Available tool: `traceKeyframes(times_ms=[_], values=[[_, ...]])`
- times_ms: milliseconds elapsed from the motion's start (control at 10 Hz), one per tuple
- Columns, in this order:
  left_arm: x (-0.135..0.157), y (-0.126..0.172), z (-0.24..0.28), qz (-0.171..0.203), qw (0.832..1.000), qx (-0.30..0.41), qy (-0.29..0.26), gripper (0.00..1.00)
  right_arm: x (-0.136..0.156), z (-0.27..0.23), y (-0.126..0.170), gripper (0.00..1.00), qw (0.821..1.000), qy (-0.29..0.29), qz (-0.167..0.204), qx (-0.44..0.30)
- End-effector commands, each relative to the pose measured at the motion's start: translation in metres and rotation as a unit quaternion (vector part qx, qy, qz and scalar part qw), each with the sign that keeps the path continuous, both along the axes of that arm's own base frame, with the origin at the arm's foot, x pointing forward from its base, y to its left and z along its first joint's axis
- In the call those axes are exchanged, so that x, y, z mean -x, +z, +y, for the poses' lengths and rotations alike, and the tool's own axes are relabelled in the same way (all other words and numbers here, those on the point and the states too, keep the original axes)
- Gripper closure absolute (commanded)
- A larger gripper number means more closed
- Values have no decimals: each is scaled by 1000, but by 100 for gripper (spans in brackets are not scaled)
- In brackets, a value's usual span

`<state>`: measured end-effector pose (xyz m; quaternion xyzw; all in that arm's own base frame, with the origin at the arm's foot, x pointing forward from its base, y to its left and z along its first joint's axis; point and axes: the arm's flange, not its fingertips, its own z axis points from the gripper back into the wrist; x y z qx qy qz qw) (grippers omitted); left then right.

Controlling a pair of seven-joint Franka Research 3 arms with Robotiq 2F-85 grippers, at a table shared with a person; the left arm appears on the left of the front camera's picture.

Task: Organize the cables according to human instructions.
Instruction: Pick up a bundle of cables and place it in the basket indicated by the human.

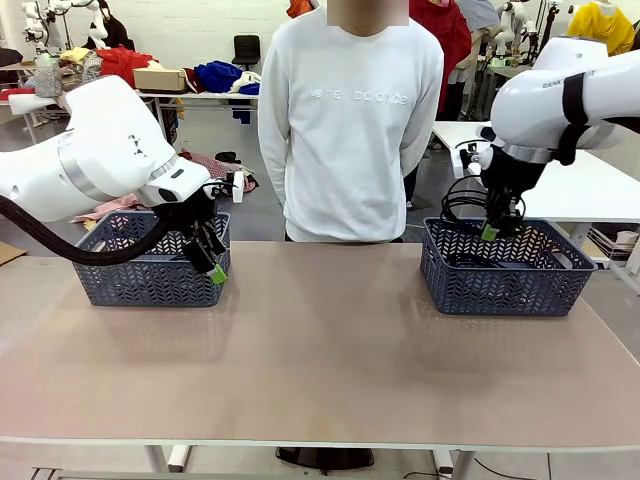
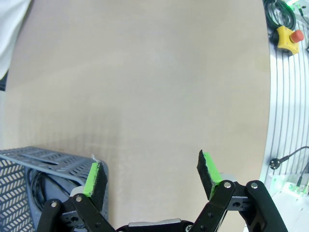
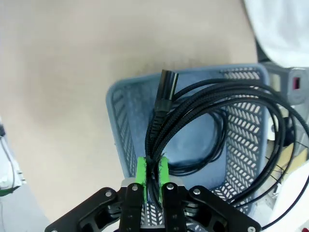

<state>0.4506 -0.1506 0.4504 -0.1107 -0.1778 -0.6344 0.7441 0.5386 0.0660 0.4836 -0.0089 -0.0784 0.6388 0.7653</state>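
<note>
My right gripper (image 1: 490, 230) hangs over the right basket (image 1: 505, 285), shut on a coiled black cable (image 1: 462, 204). In the right wrist view the green pads (image 3: 141, 173) pinch the bundled strands of that cable (image 3: 193, 106), its black plug (image 3: 166, 88) pointing away, and the loop dangles above the basket (image 3: 118, 108). Another black cable (image 3: 210, 164) lies on that basket's floor. My left gripper (image 1: 210, 262) is open at the front right corner of the left basket (image 1: 150, 280). Nothing sits between its fingers (image 2: 151, 174). A dark cable (image 2: 41, 186) shows inside that basket (image 2: 53, 162).
A person in a white sweatshirt (image 1: 350, 120) stands at the far edge between the two baskets, hands out of sight. The tan table (image 1: 320, 350) stretches bare across the middle and front. A red emergency button (image 2: 289, 38) sits beyond the table's metal edge.
</note>
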Motion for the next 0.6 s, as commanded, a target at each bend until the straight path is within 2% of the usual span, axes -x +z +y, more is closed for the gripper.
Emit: traceKeyframes(times_ms=[0, 500], values=[[-1, 2, 2, 3, 1000, 0, -3, 2, 3, -12, -7, 100, 1000, 11, -5, -18], [-1, 2, 2, 3, 1000, 0, -3, 2, -9, -34, -32, 100, 1000, 5, -23, -7]])
